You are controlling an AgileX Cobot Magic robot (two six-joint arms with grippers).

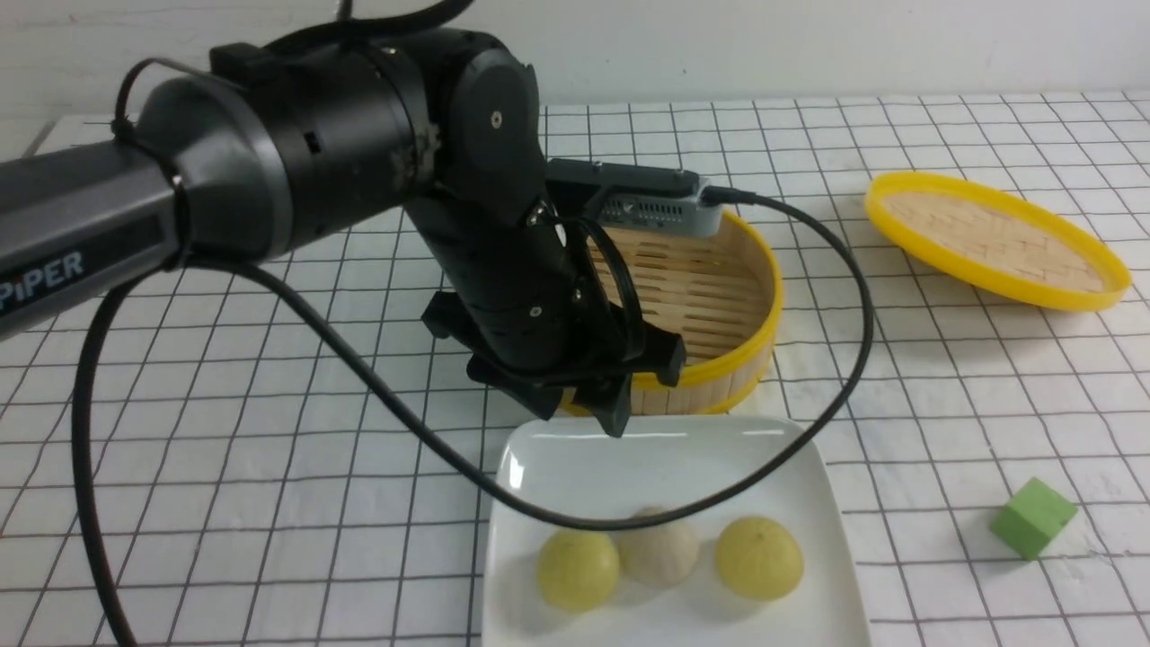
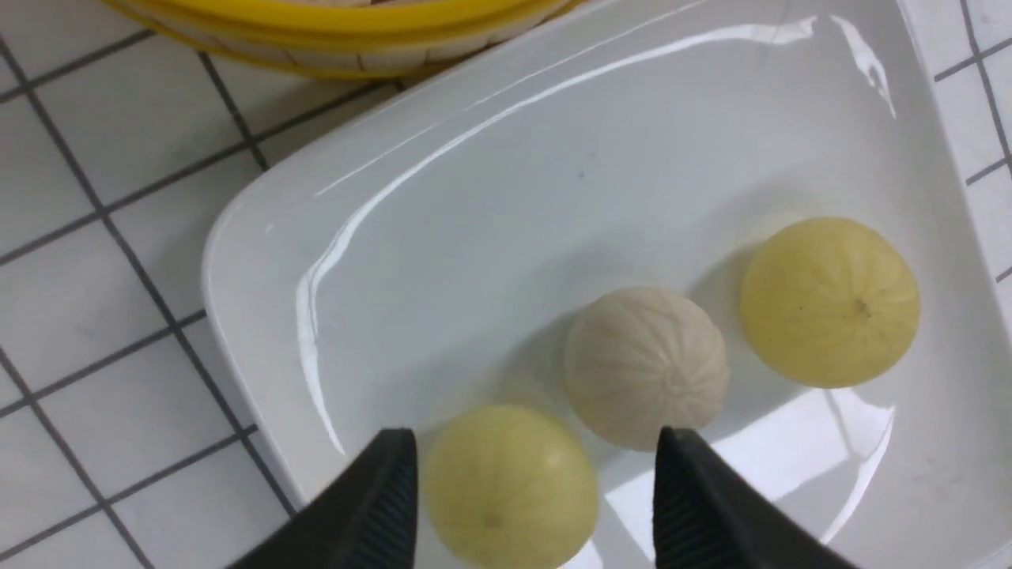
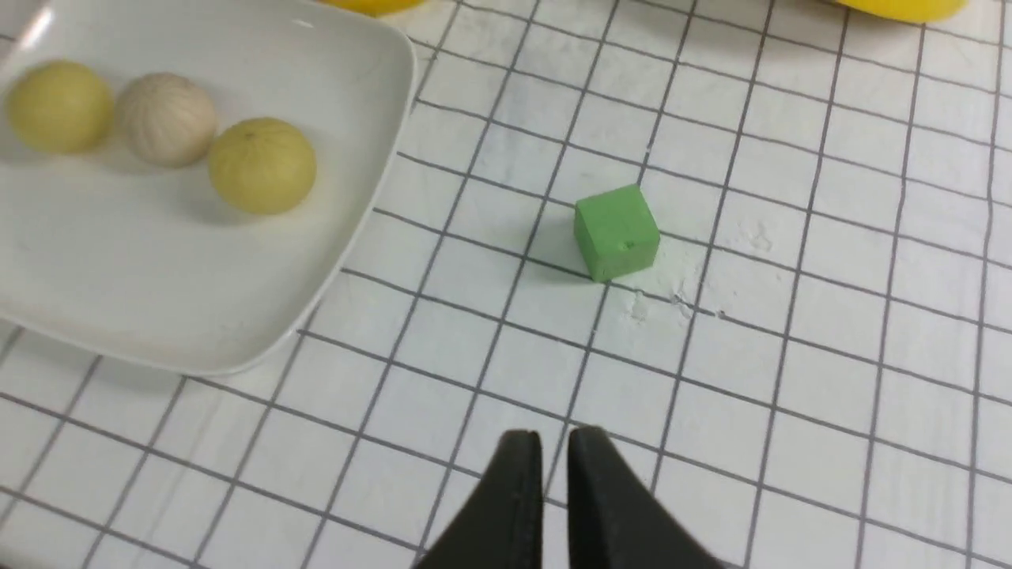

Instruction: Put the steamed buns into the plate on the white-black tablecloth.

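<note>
Three steamed buns lie in a row in the white square plate point(image 1: 665, 458) on the white-black tablecloth point(image 1: 269, 449): a pale yellow one point(image 1: 578, 569), an off-white one point(image 1: 660, 546) and a second pale yellow one point(image 1: 759, 557). My left gripper point(image 1: 579, 409) is open and empty, held above the plate's far edge. In the left wrist view its gripper point(image 2: 534, 442) frames a yellow bun point(image 2: 510, 486) without touching it; the off-white bun point(image 2: 644, 363) and the other yellow bun point(image 2: 830, 300) lie beyond. My right gripper point(image 3: 553, 438) is shut and empty over bare cloth.
An empty yellow-rimmed bamboo steamer point(image 1: 710, 288) stands just behind the plate, its lid point(image 1: 993, 238) at the far right. A green cube point(image 1: 1033, 517) lies right of the plate. The left arm's black cable point(image 1: 835, 386) hangs across the plate.
</note>
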